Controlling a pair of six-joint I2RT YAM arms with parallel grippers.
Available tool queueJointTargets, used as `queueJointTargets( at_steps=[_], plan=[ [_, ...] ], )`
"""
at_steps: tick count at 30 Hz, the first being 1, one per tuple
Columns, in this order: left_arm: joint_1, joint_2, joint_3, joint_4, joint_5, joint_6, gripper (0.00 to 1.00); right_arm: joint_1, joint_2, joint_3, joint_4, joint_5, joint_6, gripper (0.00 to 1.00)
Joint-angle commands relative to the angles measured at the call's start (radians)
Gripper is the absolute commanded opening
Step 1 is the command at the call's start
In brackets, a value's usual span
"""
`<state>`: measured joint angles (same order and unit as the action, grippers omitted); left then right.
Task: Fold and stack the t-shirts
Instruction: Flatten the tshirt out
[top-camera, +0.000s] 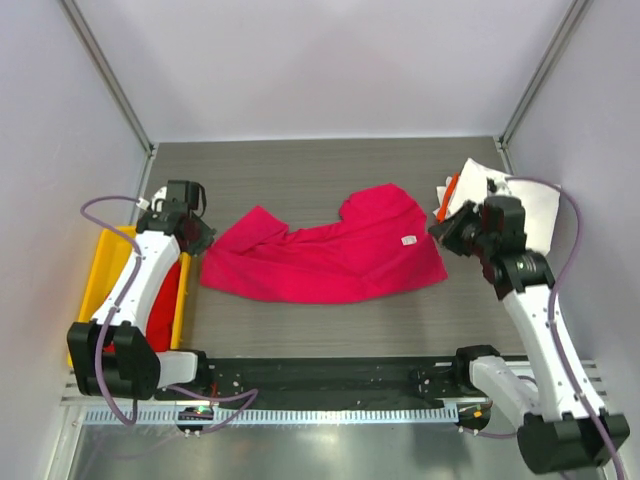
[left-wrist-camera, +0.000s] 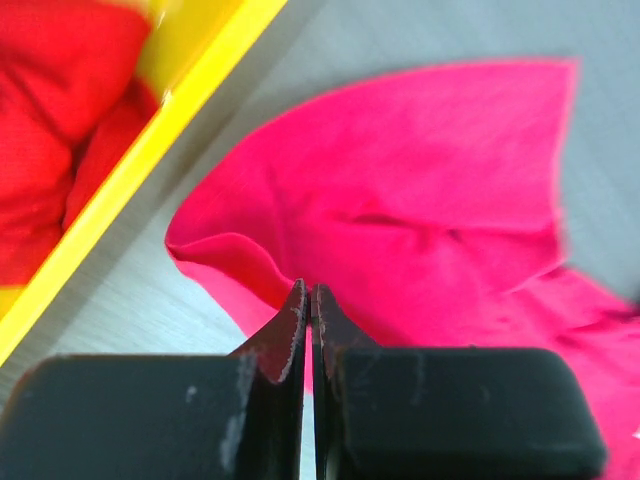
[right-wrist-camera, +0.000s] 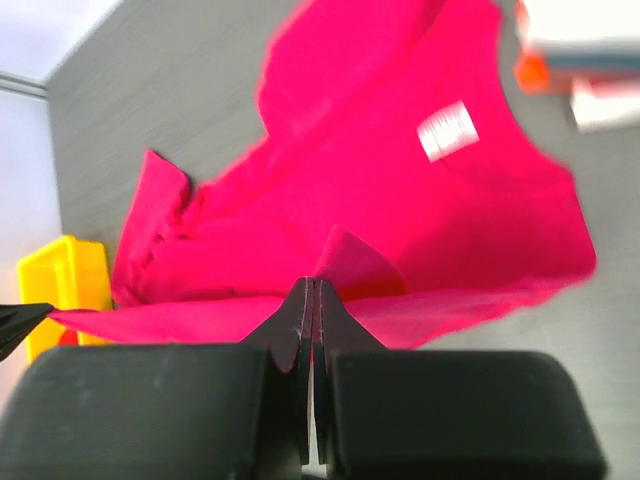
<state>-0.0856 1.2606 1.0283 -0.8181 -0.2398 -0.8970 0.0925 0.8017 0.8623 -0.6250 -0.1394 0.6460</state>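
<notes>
A magenta-pink t-shirt (top-camera: 330, 255) hangs between my grippers over the middle of the table, its white label (top-camera: 408, 240) near its right end. My left gripper (top-camera: 203, 240) is shut at the shirt's left edge. In the left wrist view its tips (left-wrist-camera: 308, 290) sit on the shirt's (left-wrist-camera: 420, 180) folded edge. My right gripper (top-camera: 440, 228) is shut at the shirt's right end. In the right wrist view its tips (right-wrist-camera: 313, 283) pinch a raised peak of the shirt (right-wrist-camera: 380, 200). A darker red shirt (top-camera: 162, 305) lies in the tray.
A yellow plastic tray (top-camera: 100, 270) stands at the table's left edge beside my left arm. It also shows in the left wrist view (left-wrist-camera: 190, 110). A stack of white cloth (top-camera: 520, 205) with orange (top-camera: 452, 188) under it sits at the back right, behind my right gripper.
</notes>
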Motion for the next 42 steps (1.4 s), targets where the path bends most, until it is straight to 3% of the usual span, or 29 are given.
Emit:
queueJointTargets(
  at_steps=[1, 7, 12, 16, 23, 27, 33, 38, 42],
  plan=[
    [0.041, 0.042, 0.146, -0.010, 0.016, 0.035, 0.00, 0.004, 0.132, 0.241, 0.136, -0.032, -0.069, 0.01],
    [0.122, 0.083, 0.453, -0.122, 0.072, 0.073, 0.00, 0.004, 0.307, 0.678, 0.133, -0.083, -0.097, 0.01],
    [0.139, 0.019, 0.686, -0.214, 0.076, 0.096, 0.00, 0.004, 0.317, 0.973, 0.133, -0.089, -0.141, 0.01],
    [0.139, -0.140, 0.711, -0.167, 0.076, 0.063, 0.01, 0.006, 0.229, 1.057, 0.140, -0.036, -0.170, 0.01],
    [0.141, -0.408, 0.733, -0.069, 0.066, 0.000, 0.00, 0.004, -0.021, 1.044, 0.205, 0.087, -0.226, 0.01],
    [0.139, -0.432, 0.843, -0.076, 0.097, -0.013, 0.00, 0.006, -0.088, 1.093, 0.206, 0.113, -0.238, 0.01],
    [0.141, -0.333, 1.084, -0.187, 0.100, -0.010, 0.01, 0.006, -0.039, 1.215, 0.185, 0.118, -0.223, 0.01],
    [0.141, -0.317, 0.957, -0.172, 0.077, 0.004, 0.01, 0.004, 0.033, 1.144, 0.177, 0.087, -0.175, 0.01],
    [0.141, -0.310, 0.691, -0.106, 0.089, 0.023, 0.00, 0.004, 0.083, 0.973, 0.191, 0.089, -0.141, 0.01]
  ],
)
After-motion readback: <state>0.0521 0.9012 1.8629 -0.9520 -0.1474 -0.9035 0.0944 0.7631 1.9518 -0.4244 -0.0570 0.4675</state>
